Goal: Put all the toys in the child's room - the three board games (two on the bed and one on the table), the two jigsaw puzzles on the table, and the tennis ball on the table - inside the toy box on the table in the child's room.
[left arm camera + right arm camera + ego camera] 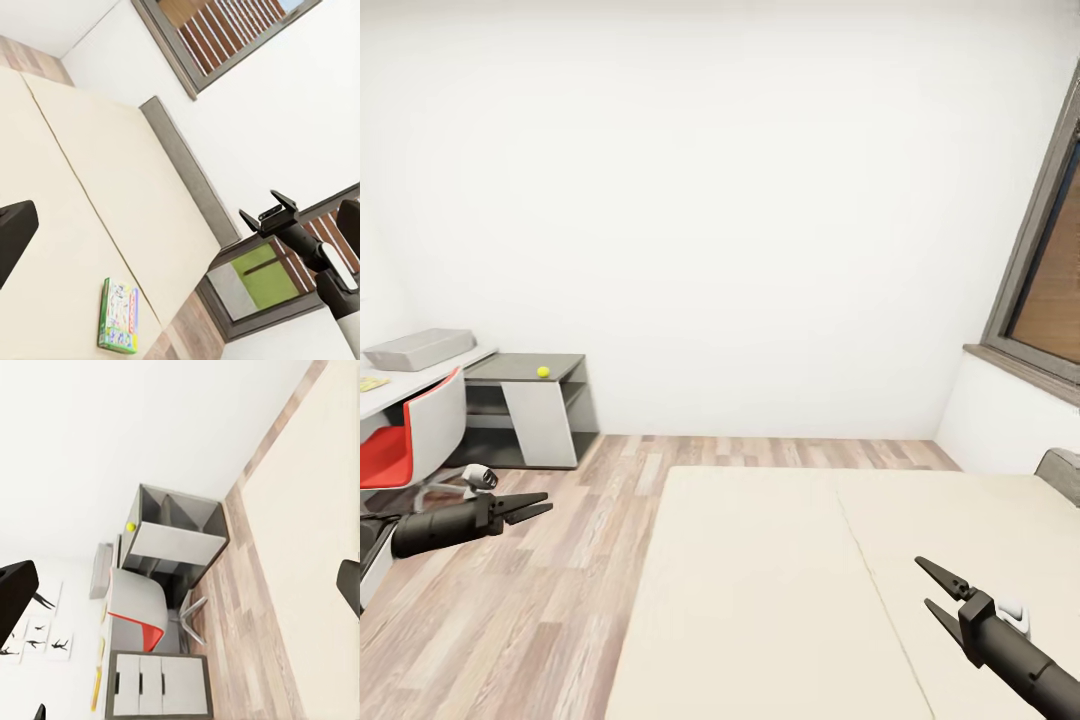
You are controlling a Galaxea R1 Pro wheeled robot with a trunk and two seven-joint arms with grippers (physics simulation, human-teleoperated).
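Observation:
The cream bed [780, 590] fills the lower right. One board game [119, 316], a white box with green edges, lies flat on the mattress near its edge. At the far left stands the table [520, 366]. On it are the grey toy box [418, 348], the tennis ball [543, 372] on the dark corner section, and a yellowish jigsaw puzzle [370, 384] at the picture's edge. My left gripper [546, 503] hangs open over the floor beside the bed. Above the mattress, my right gripper [923, 582] is open too. Both are empty.
A red and white chair [410, 435] stands at the table, with white drawers [161, 684] beside it. Wood plank floor [540, 600] runs between table and bed. A grey-framed window [1040, 270] sits in the right wall. Black silhouette prints [37, 636] hang above the table.

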